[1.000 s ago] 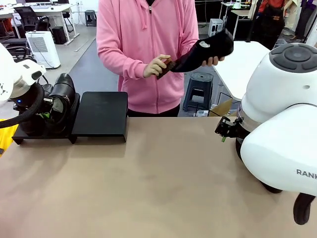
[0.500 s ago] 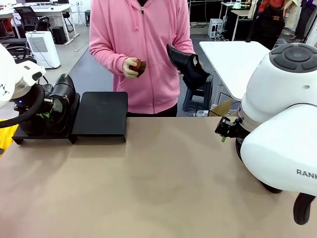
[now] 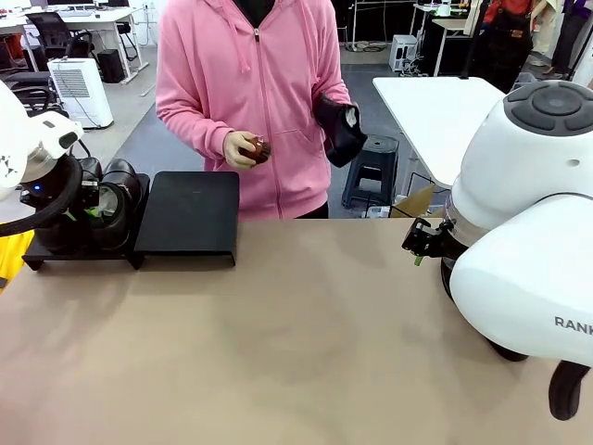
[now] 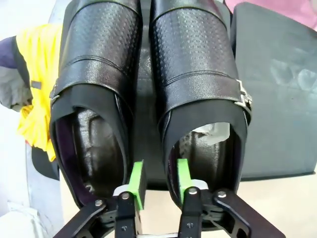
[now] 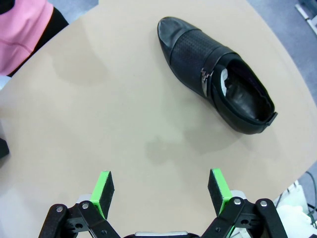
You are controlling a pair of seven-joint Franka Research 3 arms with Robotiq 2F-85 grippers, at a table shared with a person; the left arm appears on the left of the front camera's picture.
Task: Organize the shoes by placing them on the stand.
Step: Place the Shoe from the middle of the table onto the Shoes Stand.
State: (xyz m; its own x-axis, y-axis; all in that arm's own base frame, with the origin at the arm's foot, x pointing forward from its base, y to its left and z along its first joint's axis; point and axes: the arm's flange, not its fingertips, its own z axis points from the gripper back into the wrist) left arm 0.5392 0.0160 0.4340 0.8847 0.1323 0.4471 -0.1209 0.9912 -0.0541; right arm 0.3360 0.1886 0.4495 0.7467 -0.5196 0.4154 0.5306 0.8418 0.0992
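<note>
Two glossy black shoes point(image 4: 99, 64) point(image 4: 198, 64) lie side by side, toes away, on the stand's point(image 4: 277, 99) left platform. My left gripper point(image 4: 160, 178) sits at their heels, open a little. Its green pads point(image 4: 138, 179) straddle the inner side wall of the right-hand shoe without pressing it. In the front view this gripper point(image 3: 93, 209) is at the shoes point(image 3: 119, 190) on the stand point(image 3: 190, 213). A third shoe point(image 5: 218, 74) lies on the table beyond my open, empty right gripper point(image 5: 161, 191). The person holds another shoe point(image 3: 338, 125) at their side.
The person in a pink hoodie stands at the far edge with a small brown brush point(image 3: 255, 148) in the other hand. The stand's right platform point(image 3: 190, 199) is bare. My bulky right arm point(image 3: 528, 232) fills the right side. The tan tabletop point(image 3: 278, 334) is bare in the middle.
My left gripper's jaws have parted from the shoe on the stand, and its raised toe has settled flat. The person lowered the held shoe from chest height and drew the brush away.
</note>
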